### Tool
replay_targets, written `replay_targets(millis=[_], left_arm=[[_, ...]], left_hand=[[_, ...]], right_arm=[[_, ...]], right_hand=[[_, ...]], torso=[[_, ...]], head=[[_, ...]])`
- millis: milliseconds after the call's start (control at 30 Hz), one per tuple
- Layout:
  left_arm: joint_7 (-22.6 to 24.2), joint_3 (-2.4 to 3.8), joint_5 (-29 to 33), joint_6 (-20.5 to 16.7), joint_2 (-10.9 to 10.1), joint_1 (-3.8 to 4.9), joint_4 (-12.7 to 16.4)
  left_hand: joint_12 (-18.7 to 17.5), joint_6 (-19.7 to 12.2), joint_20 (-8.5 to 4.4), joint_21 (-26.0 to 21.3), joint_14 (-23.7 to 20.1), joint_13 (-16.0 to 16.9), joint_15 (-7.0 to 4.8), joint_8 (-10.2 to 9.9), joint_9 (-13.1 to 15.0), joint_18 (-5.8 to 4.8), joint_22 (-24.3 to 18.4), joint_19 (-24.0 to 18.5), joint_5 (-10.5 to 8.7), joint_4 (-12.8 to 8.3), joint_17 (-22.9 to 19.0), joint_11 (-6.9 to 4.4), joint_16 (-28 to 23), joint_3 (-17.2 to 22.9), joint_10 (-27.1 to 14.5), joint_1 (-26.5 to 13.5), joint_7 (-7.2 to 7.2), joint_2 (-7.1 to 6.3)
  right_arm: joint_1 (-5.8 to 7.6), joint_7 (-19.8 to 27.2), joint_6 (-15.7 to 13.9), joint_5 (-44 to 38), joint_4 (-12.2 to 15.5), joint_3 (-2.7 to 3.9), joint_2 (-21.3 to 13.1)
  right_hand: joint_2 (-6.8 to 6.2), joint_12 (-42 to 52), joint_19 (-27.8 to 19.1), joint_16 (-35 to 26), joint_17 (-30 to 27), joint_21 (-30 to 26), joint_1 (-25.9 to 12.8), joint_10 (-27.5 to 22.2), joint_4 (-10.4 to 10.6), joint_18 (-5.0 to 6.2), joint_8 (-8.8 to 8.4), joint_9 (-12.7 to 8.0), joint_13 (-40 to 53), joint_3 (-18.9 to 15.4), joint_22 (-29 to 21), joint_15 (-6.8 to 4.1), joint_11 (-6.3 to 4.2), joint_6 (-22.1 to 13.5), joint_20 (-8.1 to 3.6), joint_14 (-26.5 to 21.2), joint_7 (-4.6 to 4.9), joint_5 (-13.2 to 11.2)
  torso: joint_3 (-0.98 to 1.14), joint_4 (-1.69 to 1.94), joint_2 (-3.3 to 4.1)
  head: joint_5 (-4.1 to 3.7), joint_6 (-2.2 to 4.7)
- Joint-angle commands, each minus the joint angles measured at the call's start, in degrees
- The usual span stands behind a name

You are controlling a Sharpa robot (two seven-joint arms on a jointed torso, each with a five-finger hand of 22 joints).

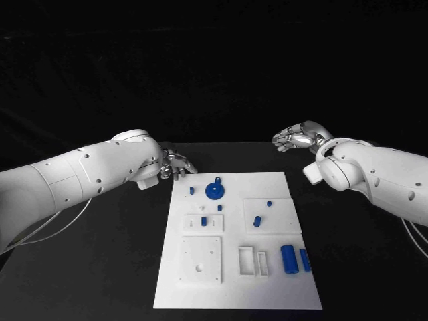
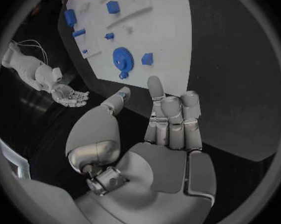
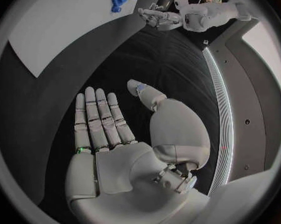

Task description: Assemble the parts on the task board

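Just beside left hand (image 1: 176, 164), blue gear (image 1: 214, 191).

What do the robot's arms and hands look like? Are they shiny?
Both arms are smooth, rounded white shells with small dark dots, and thin pale cables hang beneath them. The left hand and right hand are silver-grey metal with jointed fingers and pale pads; a few fingertips carry tiny blue marks.
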Motion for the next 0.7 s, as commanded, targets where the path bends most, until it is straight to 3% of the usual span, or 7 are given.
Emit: replay_targets(millis=[33,133,400,700], left_arm=[[-0.3,0.00,-2.0,4.0,1.1,-0.35,-1.3],[-1.0,0.00,-2.1,6.4,1.7,-0.50,-2.2],[-0.9,-0.07,-1.9,8.4,2.2,-1.06,-2.3],[-1.1,-0.10,-1.4,10.5,1.9,-1.07,-2.2]], left_hand=[[-0.3,-0.8,-5.33,-0.3,-0.2,0.0,0.34,0.3,-0.1,-0.29,0.1,-0.2,-0.34,1.0,0.1,0.28,0.0,-0.1,-0.3,-0.4,0.11,-0.34],[-0.3,-1.1,-5.27,-0.3,-0.4,0.0,0.42,0.3,-0.1,-0.25,0.2,-0.3,-0.35,1.5,0.1,0.35,0.0,-0.3,-0.5,-0.6,0.19,-0.26],[-0.2,-1.7,-5.08,-0.3,-0.8,0.1,0.58,0.6,-0.1,-0.16,0.4,-0.8,-0.34,1.9,0.3,0.50,0.1,-0.9,-1.0,-0.4,0.34,0.86],[0.1,-1.9,-4.95,-0.2,-1.1,0.3,0.59,1.2,-0.2,-0.08,0.7,-1.3,-0.30,0.7,0.5,0.51,0.3,-2.2,-1.3,0.5,0.34,2.85]], right_arm=[[0.00,0.4,0.8,0.2,0.2,0.03,0.0],[0.00,0.4,0.8,0.2,0.4,0.03,0.0],[0.00,0.4,0.8,0.2,0.1,0.04,0.3],[0.00,0.4,0.9,0.2,-0.1,0.04,0.6]], right_hand=[[-0.20,-0.4,-0.2,0.3,-0.1,-0.4,-0.4,0.2,0.0,1.09,0.30,-0.1,-0.1,-0.4,0.1,-0.04,0.08,-0.4,0.22,-0.5,0.55,0.1],[-0.19,-0.4,-0.2,0.3,-0.1,-0.4,-0.5,0.2,0.1,1.10,0.31,-0.1,-0.1,-0.4,0.1,-0.04,0.08,-0.4,0.24,-0.5,0.56,0.1],[-0.19,-0.5,-0.2,0.3,-0.1,-0.4,-0.6,0.2,0.1,1.11,0.32,-0.1,-0.1,-0.4,0.1,-0.03,0.09,-0.4,0.24,-0.5,0.56,0.1],[-0.18,-0.5,-0.2,0.3,-0.2,-0.4,-0.6,0.2,0.2,1.12,0.32,-0.2,-0.1,-0.5,0.1,-0.03,0.10,-0.5,0.25,-0.5,0.57,0.1]], torso=[[-0.16,-0.18,0.31],[-0.23,-0.27,0.49],[-0.31,-0.31,0.68],[-0.23,-0.23,0.64]], head=[[0.07,0.12],[0.03,0.33],[0.08,0.33],[0.26,0.15]])
